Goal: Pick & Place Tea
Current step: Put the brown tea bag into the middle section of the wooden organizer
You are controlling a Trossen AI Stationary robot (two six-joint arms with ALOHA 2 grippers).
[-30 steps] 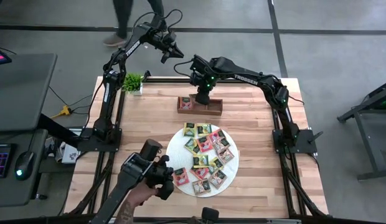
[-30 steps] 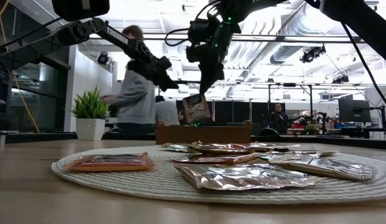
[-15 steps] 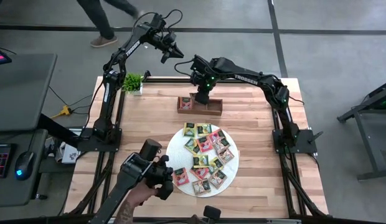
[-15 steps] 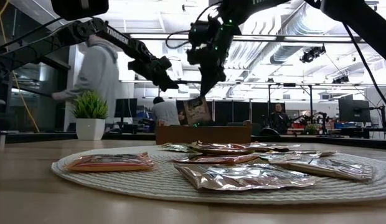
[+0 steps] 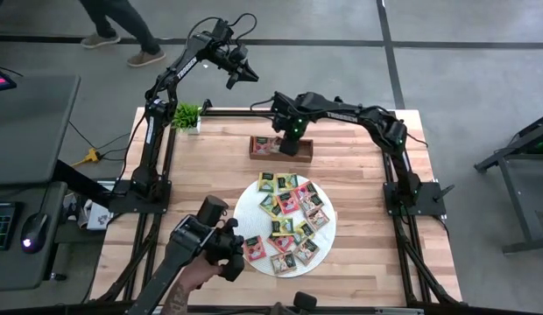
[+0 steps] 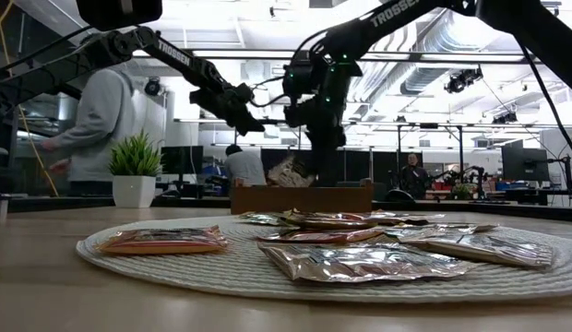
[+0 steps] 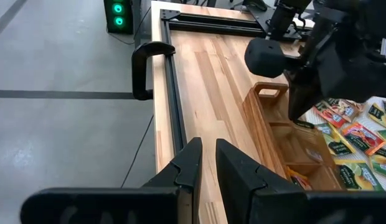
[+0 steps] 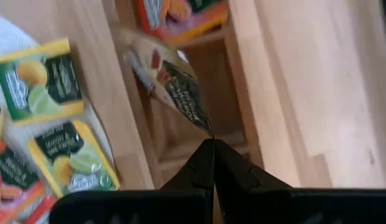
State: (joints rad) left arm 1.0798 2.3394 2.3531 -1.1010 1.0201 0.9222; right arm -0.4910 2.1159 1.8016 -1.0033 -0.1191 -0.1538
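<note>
Several tea packets (image 5: 289, 219) in red, green, yellow and beige wrappers lie flat on the round white mat (image 5: 241, 206). The brown wooden tray (image 5: 258, 147) sits on the table beyond the mat, and an orange packet (image 8: 174, 15) lies in one of its compartments. My right gripper (image 5: 285, 140) is low over the tray's middle, shut on a beige packet (image 8: 171, 81). My left gripper (image 5: 239, 74) waits raised beyond the table's far edge, touching nothing, with a narrow gap between its fingers (image 7: 194, 155). My right gripper pinches the beige packet by one corner (image 8: 207, 129) between its two fingertips, coming from above and pointing down. The packet sticks out tilted from the fingertips over the tray's middle compartment, at about rim height (image 6: 288, 171). Whether it touches the tray I cannot tell.
A small potted plant (image 5: 187, 115) stands at the table's far-left corner. A person's forearm with a dark hand-held device (image 5: 210, 249) reaches over the near-left edge next to the mat. A person walks on the floor beyond the table (image 5: 123, 31). Bare wood lies right of the mat.
My right gripper has gone down toward the tray, staying shut on the beige packet. The packet, which hung clear above the tray, now sits at the tray's rim height over the middle compartment. The person behind the table has walked toward the left.
</note>
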